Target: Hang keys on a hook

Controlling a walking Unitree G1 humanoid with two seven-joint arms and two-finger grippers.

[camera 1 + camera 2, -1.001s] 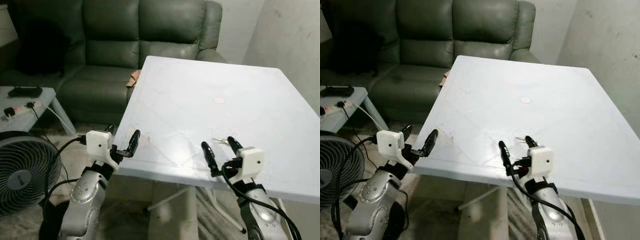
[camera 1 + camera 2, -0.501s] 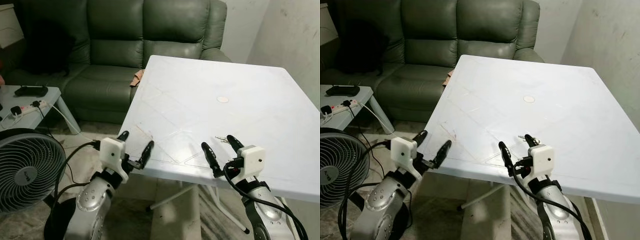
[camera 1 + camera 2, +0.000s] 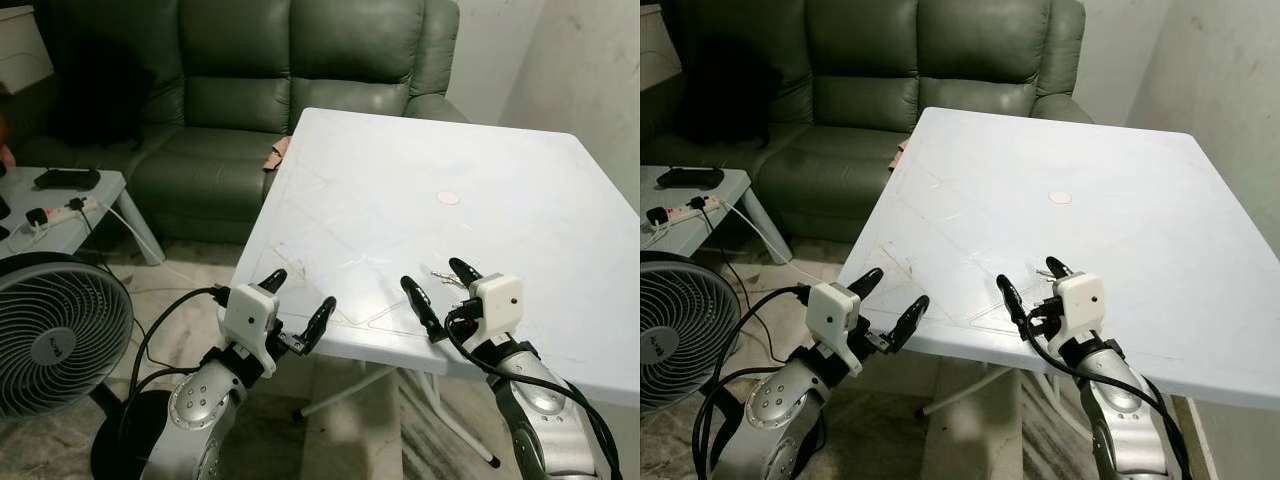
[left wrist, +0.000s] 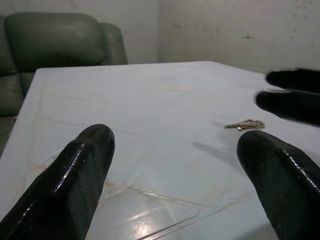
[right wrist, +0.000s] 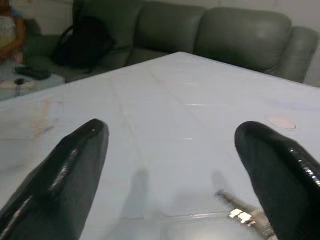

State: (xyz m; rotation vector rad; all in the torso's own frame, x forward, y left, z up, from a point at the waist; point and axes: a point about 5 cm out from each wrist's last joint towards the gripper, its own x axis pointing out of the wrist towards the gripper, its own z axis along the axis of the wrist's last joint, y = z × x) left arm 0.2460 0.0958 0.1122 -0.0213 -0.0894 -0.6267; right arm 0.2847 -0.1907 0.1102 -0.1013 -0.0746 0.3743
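Two silver arms reach toward the near edge of a white table, each ending in black fingers held wide apart and gripping nothing. The left gripper hovers at the table's near left corner, just off the edge, its fingers framing the tabletop in the left wrist view. The right gripper sits over the near edge further along, with the keys lying flat on the table just beyond it, between its two spread fingertips and close to the right-hand one. In the right wrist view the keys rest on the white surface near the inner side of one finger, apart from it; from the left wrist they appear as a small metallic bunch beside the dark tips of the other gripper. Further up the tabletop lies a small pale round disc. To the robot's left stands a floor fan with a black cable, and behind it a low side table carrying a power strip and a dark object. A dark green leather sofa fills the back of the room, against a pale wall
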